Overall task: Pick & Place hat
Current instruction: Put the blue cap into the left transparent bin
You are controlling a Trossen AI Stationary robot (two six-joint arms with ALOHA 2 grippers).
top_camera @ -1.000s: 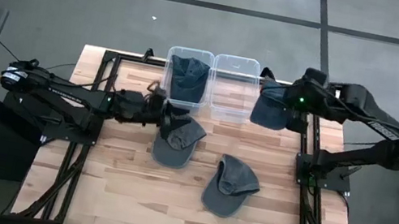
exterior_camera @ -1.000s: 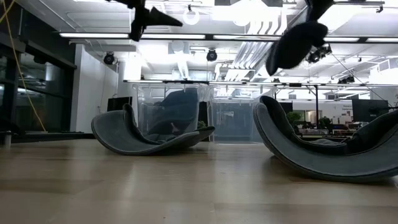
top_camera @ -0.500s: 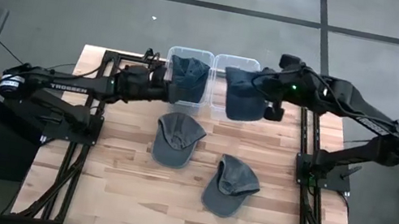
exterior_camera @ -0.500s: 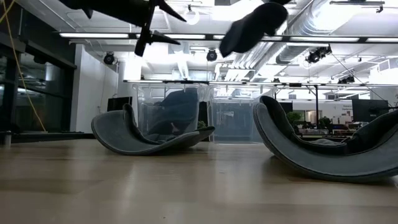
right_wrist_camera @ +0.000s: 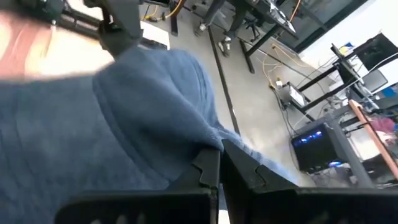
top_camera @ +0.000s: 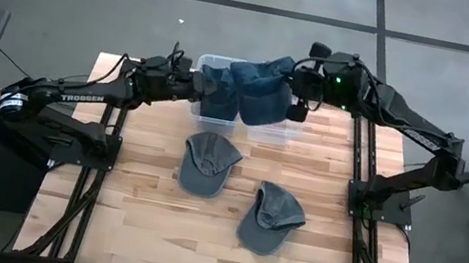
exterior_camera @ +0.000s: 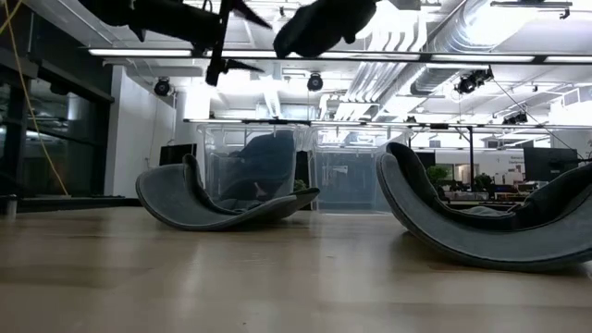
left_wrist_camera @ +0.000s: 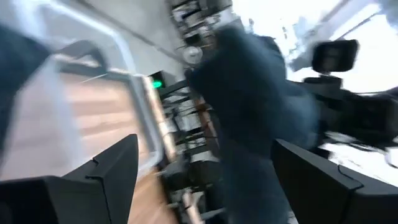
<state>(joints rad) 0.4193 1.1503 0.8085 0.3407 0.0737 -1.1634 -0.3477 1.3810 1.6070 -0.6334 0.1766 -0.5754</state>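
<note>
Carrying a blue cap [top_camera: 260, 97] in clamped fingers, the right gripper [top_camera: 297, 92] hangs over the clear bins [top_camera: 285, 133]; the left gripper [top_camera: 193, 81], spread empty, sits beside them.

Two dark jointed arms, white TROSSEN lettering on the left arm [top_camera: 76, 96], green lights near the wrists.

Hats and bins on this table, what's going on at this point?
The right pincer is shut on a dark blue hat and holds it in the air above the two clear bins at the far edge of the table. The left bin already holds a hat. The left pincer is open and carries nothing, raised beside that bin. Two grey hats lie on the wood, one in the middle and one nearer the plant.
</note>
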